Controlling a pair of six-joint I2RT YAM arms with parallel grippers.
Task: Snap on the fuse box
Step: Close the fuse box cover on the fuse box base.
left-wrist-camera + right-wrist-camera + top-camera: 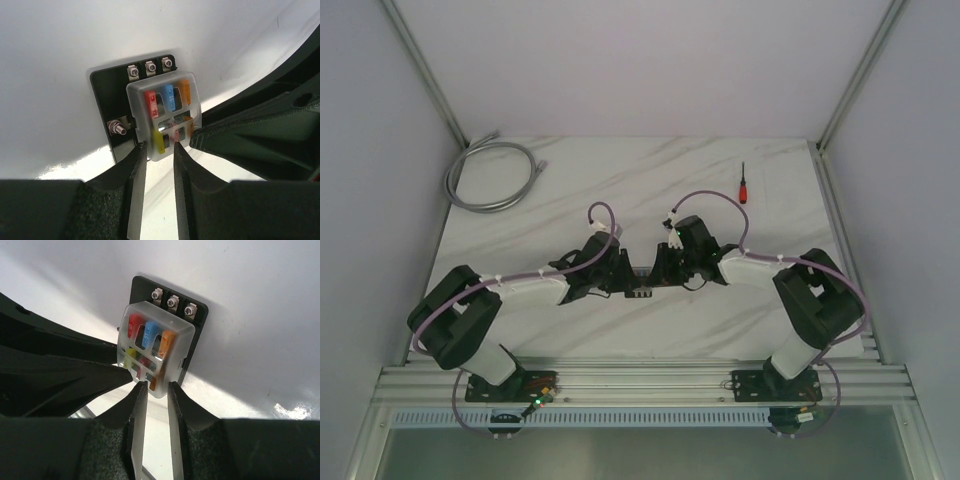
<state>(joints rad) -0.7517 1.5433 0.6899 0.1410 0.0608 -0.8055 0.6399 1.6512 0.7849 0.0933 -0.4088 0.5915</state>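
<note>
Fuse box (638,286) sits mid-worktop (670,165), between both hands. The top view hides its detail. The wrist views show a clear cover (165,120) over red, blue, orange and yellow fuses (169,97). Left hand (159,154) and right hand (155,389): fingers nearly together, tips at the cover's near edge; cannot tell whether either pinches it. Only the top view shows the screwdriver (743,186), upper right.

Left hand (619,277) and right hand (659,271) close off the fuse box (638,287) from both sides. Table (650,170) beyond lies open; screwdriver (743,186) back right, cable coil (488,176) back left.
</note>
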